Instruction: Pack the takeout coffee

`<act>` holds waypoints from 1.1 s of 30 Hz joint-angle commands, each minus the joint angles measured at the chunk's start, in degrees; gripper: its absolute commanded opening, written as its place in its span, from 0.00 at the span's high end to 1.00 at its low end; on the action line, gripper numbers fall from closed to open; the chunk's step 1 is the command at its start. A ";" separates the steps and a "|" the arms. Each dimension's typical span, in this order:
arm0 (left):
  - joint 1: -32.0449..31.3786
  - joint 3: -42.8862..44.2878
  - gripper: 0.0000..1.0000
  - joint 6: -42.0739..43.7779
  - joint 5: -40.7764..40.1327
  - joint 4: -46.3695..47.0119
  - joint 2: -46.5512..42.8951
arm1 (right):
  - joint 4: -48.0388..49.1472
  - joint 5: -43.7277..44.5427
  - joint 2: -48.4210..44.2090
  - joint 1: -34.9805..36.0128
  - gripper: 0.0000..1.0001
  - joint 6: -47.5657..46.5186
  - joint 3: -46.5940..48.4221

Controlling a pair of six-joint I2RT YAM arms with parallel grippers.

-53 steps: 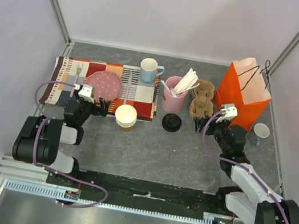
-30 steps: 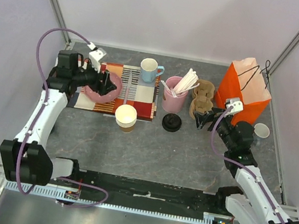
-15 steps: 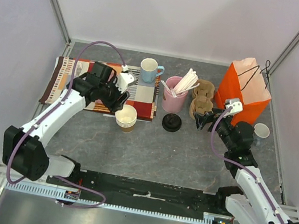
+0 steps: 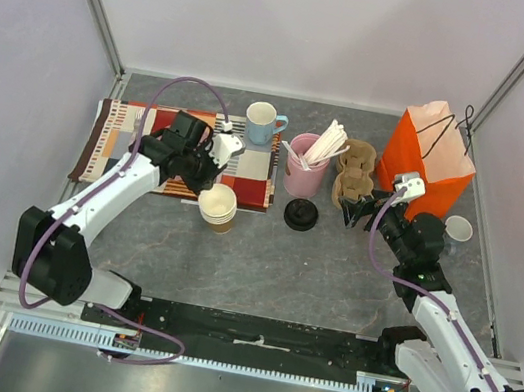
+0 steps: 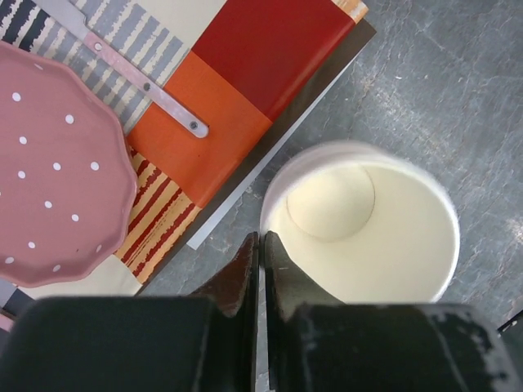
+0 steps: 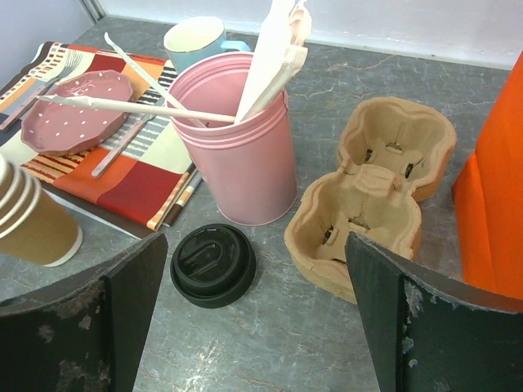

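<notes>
No takeout coffee shows in any view. A stack of lidless brown paper cups (image 4: 219, 205) stands by the placemat's front edge; from the left wrist I look into the top cup (image 5: 368, 220). My left gripper (image 4: 211, 185) (image 5: 261, 237) is shut on that cup's rim, one finger inside the wall and one outside. A black dome lid (image 4: 300, 214) (image 6: 212, 265) lies alone on the table. My right gripper (image 4: 350, 215) (image 6: 257, 245) hangs wide open well above the table, between the lid and a cardboard cup carrier (image 6: 368, 204).
A pink tin (image 4: 304, 168) holds stirrers and straws. A blue mug (image 4: 262, 122) stands on the striped placemat (image 4: 247, 168), which carries a pink dotted plate (image 5: 57, 163) and cutlery. At the back right stand an orange paper bag (image 4: 429, 160) and a white cup (image 4: 457, 230).
My left arm swung from the plate over to the cup stack, and its gripper closed on the top cup's rim. The stack shifted slightly. The right arm rose slightly and stayed open.
</notes>
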 commanded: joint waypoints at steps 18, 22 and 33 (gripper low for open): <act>0.38 4.34 0.98 1.29 6.45 -2.77 -2.80 | -0.06 -0.93 -0.48 0.08 0.02 -0.58 0.34; 1.53 6.28 0.98 0.32 7.24 -4.00 -2.45 | -0.68 -1.11 -0.21 0.08 0.02 -0.58 0.69; 2.67 15.59 0.98 -2.05 6.10 -5.93 -7.19 | -4.28 -4.27 1.28 0.08 0.02 1.00 4.47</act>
